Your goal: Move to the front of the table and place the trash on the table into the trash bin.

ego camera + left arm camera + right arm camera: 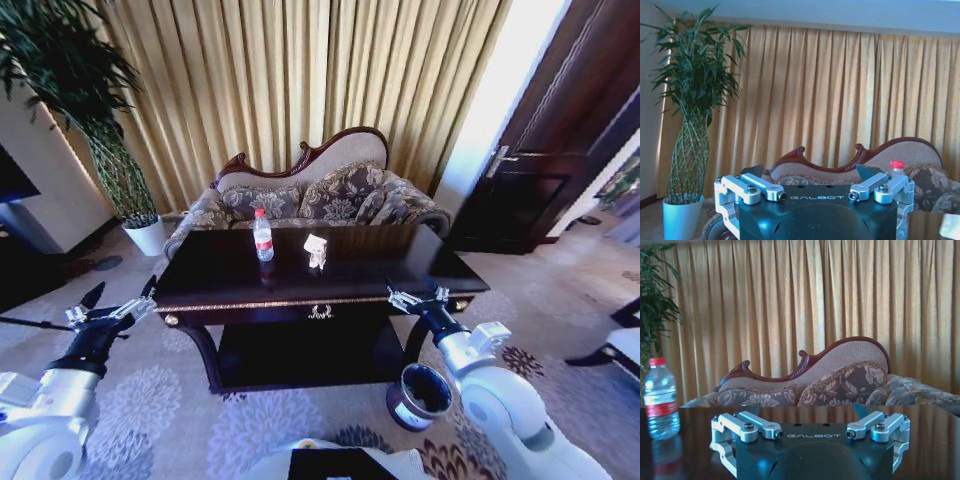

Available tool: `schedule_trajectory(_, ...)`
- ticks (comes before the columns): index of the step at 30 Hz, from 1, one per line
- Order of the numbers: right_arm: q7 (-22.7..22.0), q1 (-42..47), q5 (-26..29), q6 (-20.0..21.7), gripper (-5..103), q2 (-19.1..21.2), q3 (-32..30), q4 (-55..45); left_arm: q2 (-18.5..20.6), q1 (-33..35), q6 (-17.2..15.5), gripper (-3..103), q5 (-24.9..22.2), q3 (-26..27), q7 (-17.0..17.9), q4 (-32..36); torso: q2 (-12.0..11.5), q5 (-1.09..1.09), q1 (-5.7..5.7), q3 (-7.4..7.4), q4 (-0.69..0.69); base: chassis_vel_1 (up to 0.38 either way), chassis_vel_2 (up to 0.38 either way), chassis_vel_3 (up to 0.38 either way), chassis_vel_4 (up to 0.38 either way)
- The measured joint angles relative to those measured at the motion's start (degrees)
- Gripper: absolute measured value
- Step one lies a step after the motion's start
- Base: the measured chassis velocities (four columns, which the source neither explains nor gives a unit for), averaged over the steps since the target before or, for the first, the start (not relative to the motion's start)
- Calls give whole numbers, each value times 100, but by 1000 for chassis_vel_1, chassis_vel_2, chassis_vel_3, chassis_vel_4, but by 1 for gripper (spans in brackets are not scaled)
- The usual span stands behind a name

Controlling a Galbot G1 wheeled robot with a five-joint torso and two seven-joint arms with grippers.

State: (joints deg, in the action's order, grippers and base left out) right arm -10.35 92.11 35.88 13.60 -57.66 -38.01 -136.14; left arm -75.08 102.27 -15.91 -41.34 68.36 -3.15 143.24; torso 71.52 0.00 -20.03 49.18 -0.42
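The dark glossy table [400,262] with gold trim stands right in front of me. On it a clear bottle [263,236] with a red cap and label stands upright, with a crumpled whitish paper piece [316,250] to its right. The round dark trash bin [420,396] sits on the carpet by the table's front right leg. My left gripper [122,292] hovers open off the table's front left corner, holding nothing. At the front right edge my right gripper [415,292] is open and holds nothing. The right wrist view shows the bottle [660,400] on the tabletop [805,414]; the left wrist view catches its cap [896,164].
A patterned sofa [330,195] stands behind the table before gold curtains. A tall plant in a white pot [148,236] is at the back left. A dark door [545,160] is at the right, and a chair [625,345] at the right edge. Patterned carpet surrounds the table.
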Motion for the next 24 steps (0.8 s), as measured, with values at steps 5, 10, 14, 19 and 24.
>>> schedule_trajectory(5, 6, 36, -32, -40, 100, -8, 14, -6, -8, 9, -2, 100, 5, 2, 2, 0, -2, -1, -5, 1, -1, -247, 222, 239, -253)
schedule_trajectory(10, 11, 94, 31, 35, 100, 13, 92, -48, -11, 15, -17, 100, 12, -9, 4, 0, -3, -3, -8, 2, -1, -79, 91, 100, -97)
schedule_trajectory(14, 13, -47, 338, 199, 100, 229, 194, -54, 9, 47, -21, 100, 15, 16, 7, 0, 4, 0, 6, -4, -2, 0, 0, 0, 0)
schedule_trajectory(19, 14, -548, 926, 409, 100, 603, 414, 115, 51, 115, 70, 100, 15, 113, 28, 0, 5, -1, 8, -4, -1, 30, -41, -31, 50)
schedule_trajectory(24, 91, -1329, 1206, 431, 100, 1045, 944, 703, 58, 146, 168, 100, 15, 113, 28, 0, -1, 0, -2, 1, -1, 0, 0, 0, 0)
